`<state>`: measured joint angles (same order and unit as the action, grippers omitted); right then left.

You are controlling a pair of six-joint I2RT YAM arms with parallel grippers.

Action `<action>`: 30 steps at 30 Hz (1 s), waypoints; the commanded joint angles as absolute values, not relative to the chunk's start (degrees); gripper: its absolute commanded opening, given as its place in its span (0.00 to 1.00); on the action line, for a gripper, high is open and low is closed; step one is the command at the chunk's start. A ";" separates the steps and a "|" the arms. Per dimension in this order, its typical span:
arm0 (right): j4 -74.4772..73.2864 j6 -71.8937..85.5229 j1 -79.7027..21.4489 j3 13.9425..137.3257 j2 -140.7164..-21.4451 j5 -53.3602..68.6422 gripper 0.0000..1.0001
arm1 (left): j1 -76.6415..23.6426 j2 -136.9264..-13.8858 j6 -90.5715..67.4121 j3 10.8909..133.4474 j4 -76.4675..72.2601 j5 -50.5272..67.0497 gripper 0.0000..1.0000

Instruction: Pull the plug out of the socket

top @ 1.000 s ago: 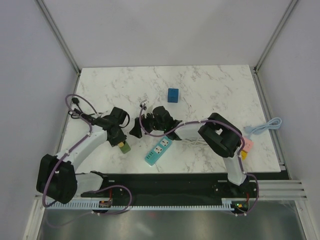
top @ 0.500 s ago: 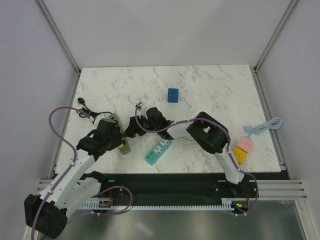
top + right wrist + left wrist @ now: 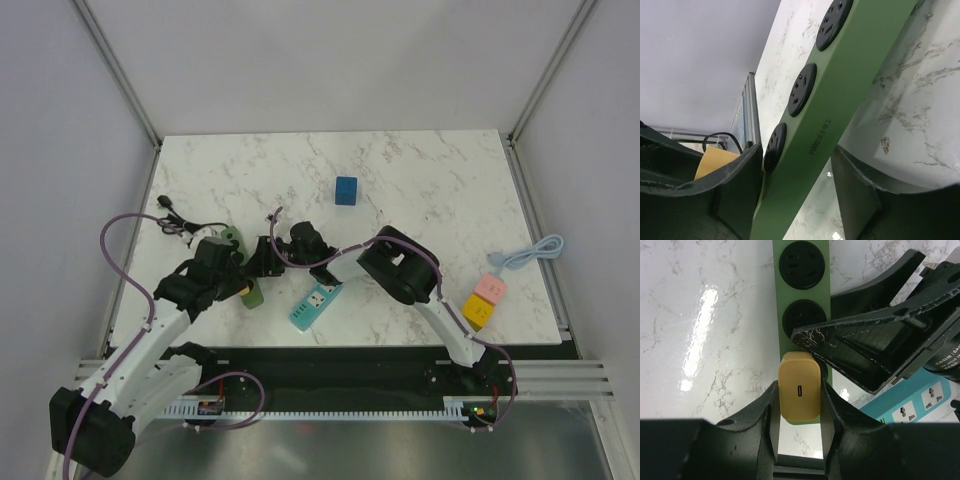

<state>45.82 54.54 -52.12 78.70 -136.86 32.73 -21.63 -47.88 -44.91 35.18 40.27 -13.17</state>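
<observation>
A green socket strip with black round sockets is held up off the marble table. A yellow plug sits in the socket at its near end. My left gripper is shut on the plug, one finger on each side. My right gripper straddles the green strip just beyond the plug, with one finger over the strip's top and one under it. In the top view both grippers meet at the strip, left and right, and the plug is mostly hidden there.
A teal power strip lies just right of the green one. A blue cube stands mid-table. Pink and yellow blocks and a light-blue cable sit at the right edge. A black cord lies at the left.
My right gripper has slid left over the green strip and narrowed its jaws around it. The left arm has swung its elbow outward while keeping its hold on the plug.
</observation>
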 commanded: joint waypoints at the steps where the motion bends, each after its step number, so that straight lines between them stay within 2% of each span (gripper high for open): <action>1: 51.06 57.31 -52.65 80.59 -138.34 35.68 0.63 | -21.88 -47.72 -43.51 36.91 34.19 -12.39 0.02; 3: 51.15 57.22 -52.65 80.77 -138.60 36.03 0.52 | -21.88 -47.99 -43.33 37.26 34.19 -12.57 0.02; 4: 51.07 57.13 -52.73 80.95 -138.95 36.21 0.38 | -21.88 -48.08 -43.33 37.35 34.36 -12.57 0.02; 7: 49.23 55.73 -52.82 81.73 -139.39 36.47 0.12 | -21.80 -48.16 -42.72 38.76 35.59 -12.48 0.02; 8: 47.13 54.24 -52.74 82.17 -139.48 36.30 0.00 | -21.71 -48.25 -42.54 39.80 36.12 -12.39 0.02; 16: 40.52 49.22 -53.08 83.23 -139.92 35.33 0.00 | -21.27 -46.06 -42.71 44.91 41.31 -14.58 0.02; 30: 38.24 50.10 -53.09 84.81 -142.64 32.17 0.00 | -21.18 -39.99 -42.19 44.47 42.19 -14.24 0.02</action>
<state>45.39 57.76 -53.12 85.06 -138.19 35.57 -20.95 -43.20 -44.05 39.07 49.10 -15.20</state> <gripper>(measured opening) 0.421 0.390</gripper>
